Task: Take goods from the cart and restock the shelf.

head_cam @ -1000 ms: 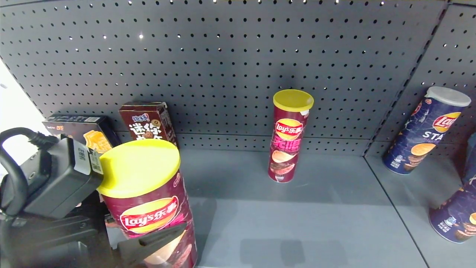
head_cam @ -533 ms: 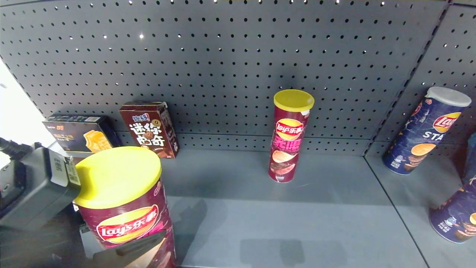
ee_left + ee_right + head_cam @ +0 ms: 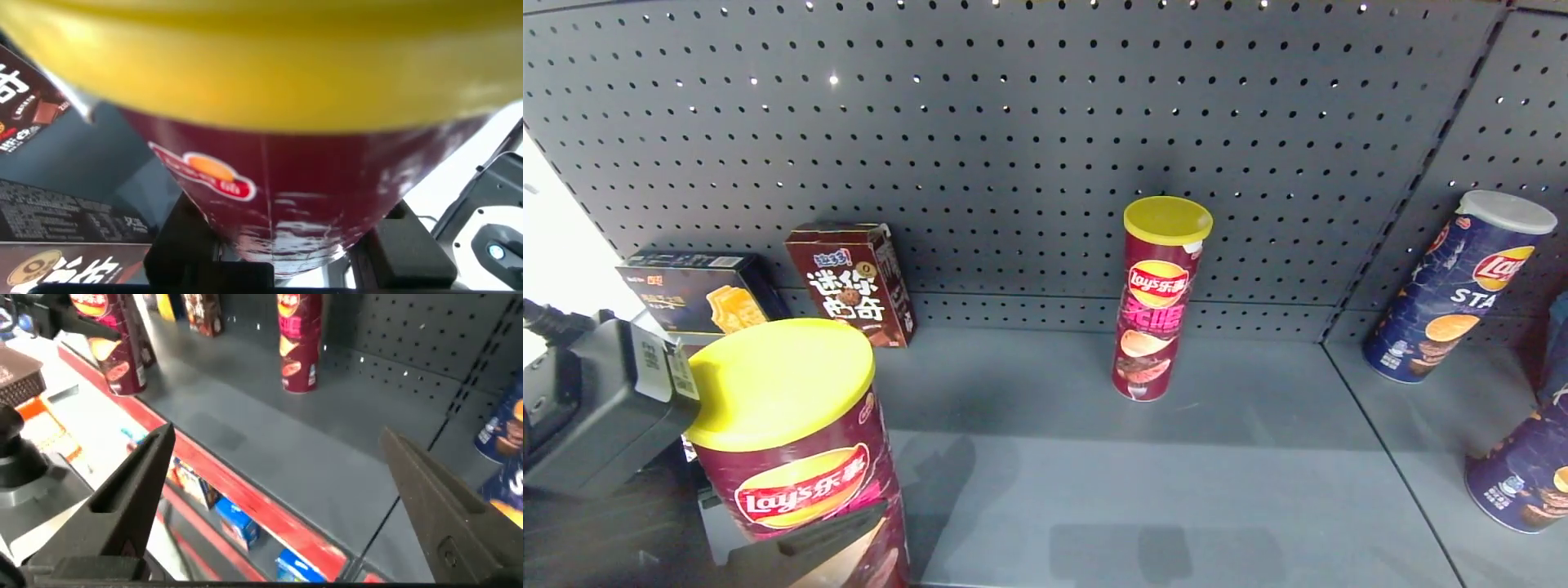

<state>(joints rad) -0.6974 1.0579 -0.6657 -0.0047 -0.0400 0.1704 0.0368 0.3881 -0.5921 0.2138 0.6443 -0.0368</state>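
The maroon chip can (image 3: 792, 457) is gripped upright by the left tool (image 3: 286, 265) at the front left edge of the shelf (image 3: 1143, 490), shifted leftward since a second ago; the right tool (image 3: 278, 437) is held spread apart

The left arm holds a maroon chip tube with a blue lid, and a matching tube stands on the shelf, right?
The lid is yellow, not blue; the head view shows it. The left end effector holds that maroon chip tube, and a matching tube stands on the grey shelf.
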